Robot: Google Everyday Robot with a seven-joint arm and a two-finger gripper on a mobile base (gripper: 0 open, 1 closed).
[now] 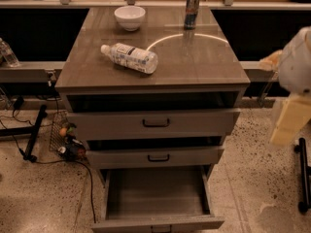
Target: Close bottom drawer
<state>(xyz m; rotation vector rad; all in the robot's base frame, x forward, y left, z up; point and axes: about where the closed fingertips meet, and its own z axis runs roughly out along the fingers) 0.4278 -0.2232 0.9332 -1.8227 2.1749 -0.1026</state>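
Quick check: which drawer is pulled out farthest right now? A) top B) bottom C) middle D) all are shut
B: the bottom drawer sticks out farthest, its grey box exposed; the pincer hangs at the picture's right, beside the cabinet and apart from it.

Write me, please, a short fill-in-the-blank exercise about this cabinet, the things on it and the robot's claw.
1. The bottom drawer stands open, and its box is ___.
2. The bottle on the cabinet lies on its ___.
3. The bowl behind the bottle is ___ in colour.
4. The claw hangs near the picture's ___ edge, touching no drawer.

Missing words: empty; side; white; right.
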